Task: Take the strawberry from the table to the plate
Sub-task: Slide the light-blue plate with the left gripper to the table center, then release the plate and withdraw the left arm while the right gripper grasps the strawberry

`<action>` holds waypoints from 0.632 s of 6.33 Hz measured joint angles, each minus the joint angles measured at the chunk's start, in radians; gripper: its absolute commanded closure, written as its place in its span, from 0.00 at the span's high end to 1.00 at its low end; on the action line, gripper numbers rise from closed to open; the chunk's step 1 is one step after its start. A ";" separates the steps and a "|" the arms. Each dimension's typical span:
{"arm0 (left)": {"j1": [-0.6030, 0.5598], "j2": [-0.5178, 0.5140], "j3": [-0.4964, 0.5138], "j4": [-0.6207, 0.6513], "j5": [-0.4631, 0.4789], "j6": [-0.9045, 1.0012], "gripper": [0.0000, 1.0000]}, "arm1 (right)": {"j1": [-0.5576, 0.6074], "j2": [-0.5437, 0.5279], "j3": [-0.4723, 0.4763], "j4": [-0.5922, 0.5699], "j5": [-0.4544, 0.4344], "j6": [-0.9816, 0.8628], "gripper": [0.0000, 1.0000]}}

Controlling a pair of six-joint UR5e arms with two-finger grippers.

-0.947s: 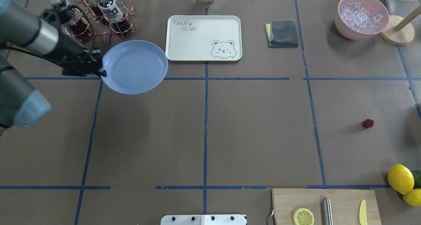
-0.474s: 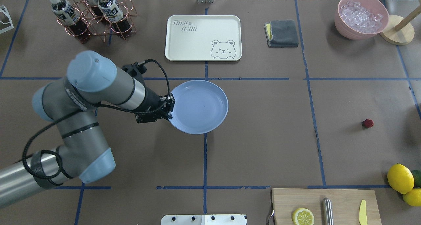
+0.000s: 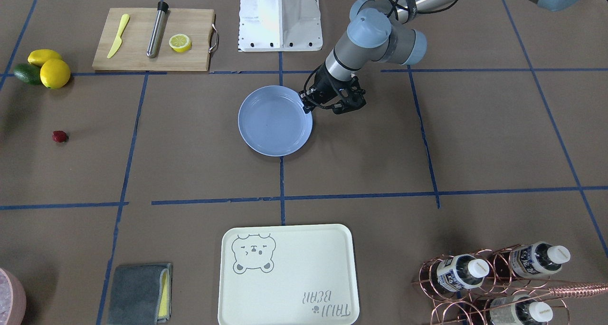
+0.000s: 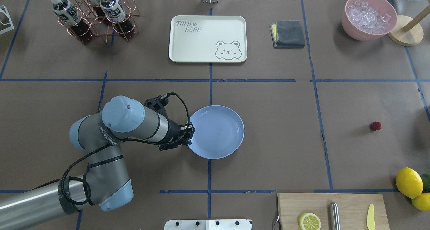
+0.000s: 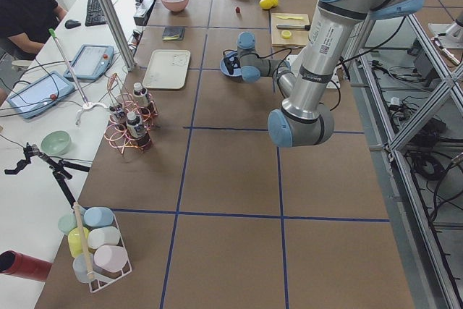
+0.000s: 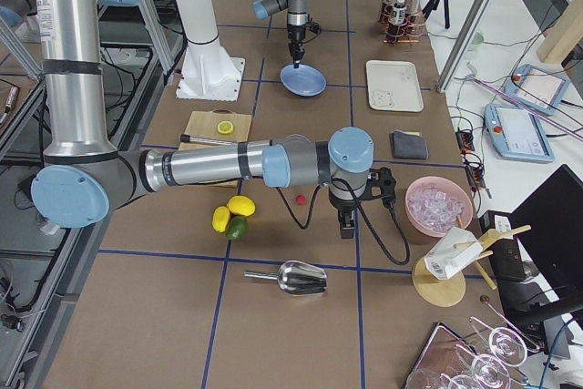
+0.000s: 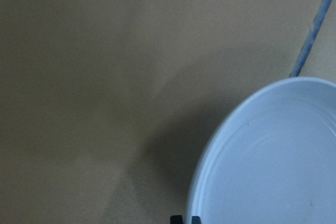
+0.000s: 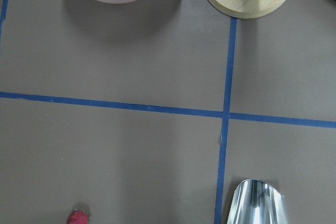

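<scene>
The strawberry (image 4: 376, 126) is a tiny dark-red berry lying alone on the brown table (image 4: 268, 149), far to the right; it also shows in the front view (image 3: 60, 136) and at the bottom edge of the right wrist view (image 8: 77, 217). The light-blue plate (image 4: 218, 130) sits near the table's centre, empty. My left gripper (image 4: 189, 133) is shut on the plate's left rim (image 3: 304, 104). A shadow under the plate (image 7: 273, 166) suggests it hangs just above the table. My right gripper (image 6: 347, 223) hovers near the strawberry; whether it is open or shut I cannot tell.
A cream bear tray (image 4: 208, 38), grey cloth (image 4: 288, 34), pink bowl of ice (image 4: 369, 16) and bottle rack (image 4: 97, 14) line the far side. A cutting board (image 4: 331, 211) with a lemon half and the lemons (image 4: 409, 182) lie near right. A metal scoop (image 8: 257, 203) lies beside the strawberry.
My left arm has carried the plate from the far left, by the bottle rack, toward the table's centre and nearer the robot. The strawberry has not moved.
</scene>
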 measured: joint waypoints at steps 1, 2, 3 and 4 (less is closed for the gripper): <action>-0.014 0.009 -0.011 -0.001 -0.001 0.004 0.78 | -0.001 0.000 0.001 0.000 0.003 0.010 1.00; -0.039 0.031 -0.034 0.002 -0.007 0.013 1.00 | -0.001 0.000 0.001 0.000 0.005 0.019 1.00; -0.057 0.050 -0.053 0.008 -0.010 0.024 1.00 | -0.002 0.000 0.002 0.000 0.009 0.022 1.00; -0.076 0.057 -0.071 0.023 -0.012 0.040 1.00 | -0.006 0.000 0.003 0.000 0.015 0.023 1.00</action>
